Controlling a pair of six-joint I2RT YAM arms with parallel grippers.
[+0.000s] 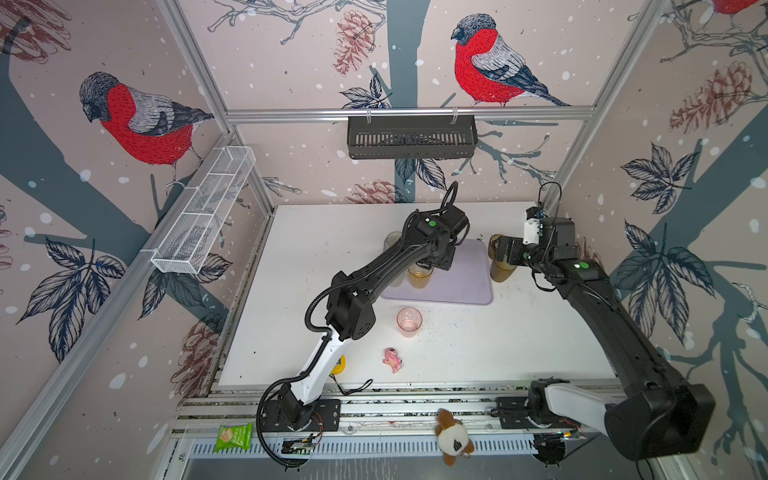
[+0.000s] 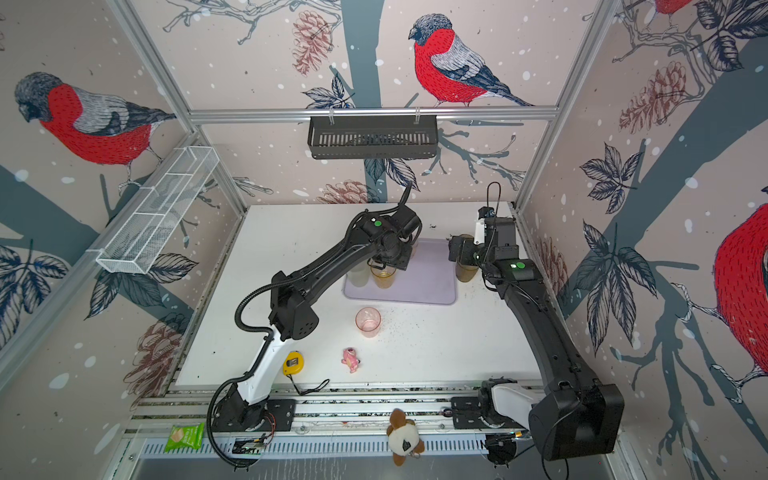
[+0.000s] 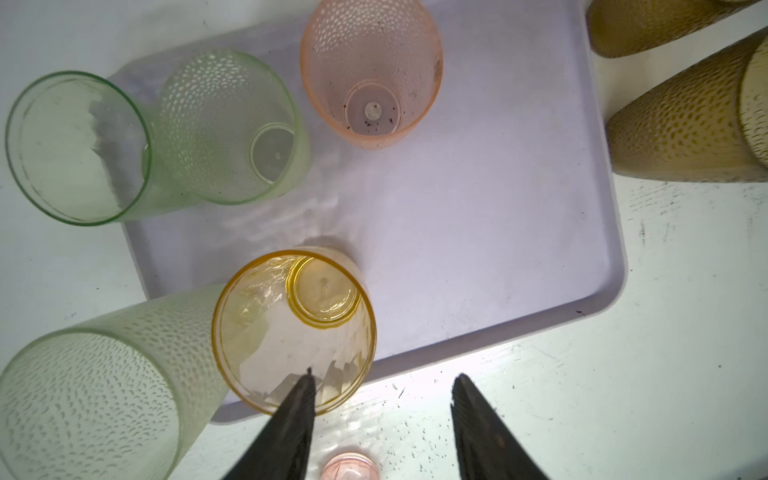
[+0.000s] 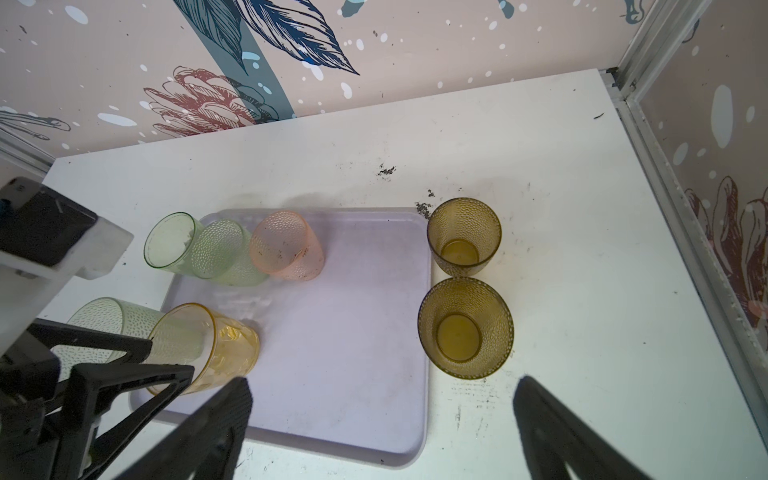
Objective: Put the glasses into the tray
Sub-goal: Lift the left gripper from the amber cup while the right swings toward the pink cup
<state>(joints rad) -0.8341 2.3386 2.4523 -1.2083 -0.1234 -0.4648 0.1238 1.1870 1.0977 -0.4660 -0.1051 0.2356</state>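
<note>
The amber tumbler (image 3: 293, 332) is clear yellow, faceted and upright at a corner of the lavender tray (image 3: 478, 249), directly beneath the left claw (image 3: 385, 376). The claw's jaws are parted: one finger overlaps the rim, the other hangs clear over the table (nothing between them). A frosted green tumbler (image 3: 91, 395) crowds that same side. Beyond the claw a pink tumbler (image 3: 372, 72) and a dimpled green tumbler (image 3: 232, 124) stand on the tray. The right claw (image 4: 384, 382) gapes wide and empty; just ahead of it two brown tumblers (image 4: 465, 328) stand on the table beside the tray.
</note>
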